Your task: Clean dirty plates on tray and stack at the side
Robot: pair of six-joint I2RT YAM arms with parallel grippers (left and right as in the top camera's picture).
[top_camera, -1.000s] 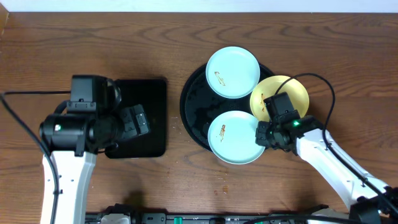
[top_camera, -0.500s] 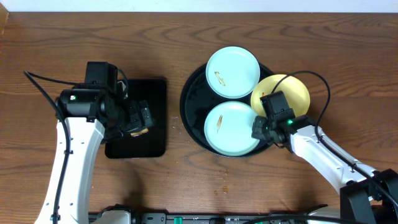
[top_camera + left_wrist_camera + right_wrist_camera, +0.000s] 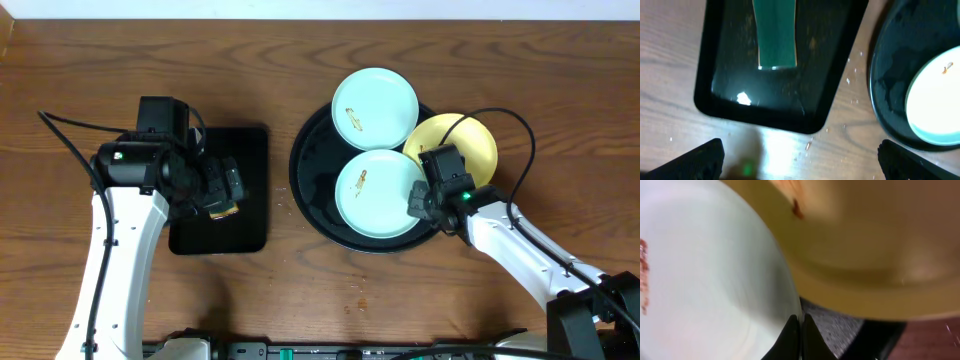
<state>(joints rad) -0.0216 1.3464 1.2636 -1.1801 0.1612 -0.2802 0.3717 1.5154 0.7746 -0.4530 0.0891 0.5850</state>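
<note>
The round black tray (image 3: 310, 185) holds two aqua plates, each with a brown-orange smear. One plate (image 3: 375, 100) sits at the tray's back, the other (image 3: 370, 195) in its middle. A yellow plate (image 3: 465, 145) with a smear leans on the tray's right rim. My right gripper (image 3: 420, 203) is shut on the right rim of the middle aqua plate (image 3: 705, 270); in the right wrist view its fingers (image 3: 801, 327) pinch that rim below the yellow plate (image 3: 865, 245). My left gripper (image 3: 800, 157) is open and empty, above the rectangular tray.
A smaller rectangular black tray (image 3: 250, 150) lies left of the round one, with a dark green pad (image 3: 775, 35) on it. Crumbs dot the wood between the trays (image 3: 850, 80). The round tray (image 3: 885, 95) and an aqua plate (image 3: 935, 100) show in the left wrist view.
My right gripper has dragged the nearer aqua plate from the tray's front right rim up into the tray's middle. My left arm moved down over the rectangular tray, then held still.
</note>
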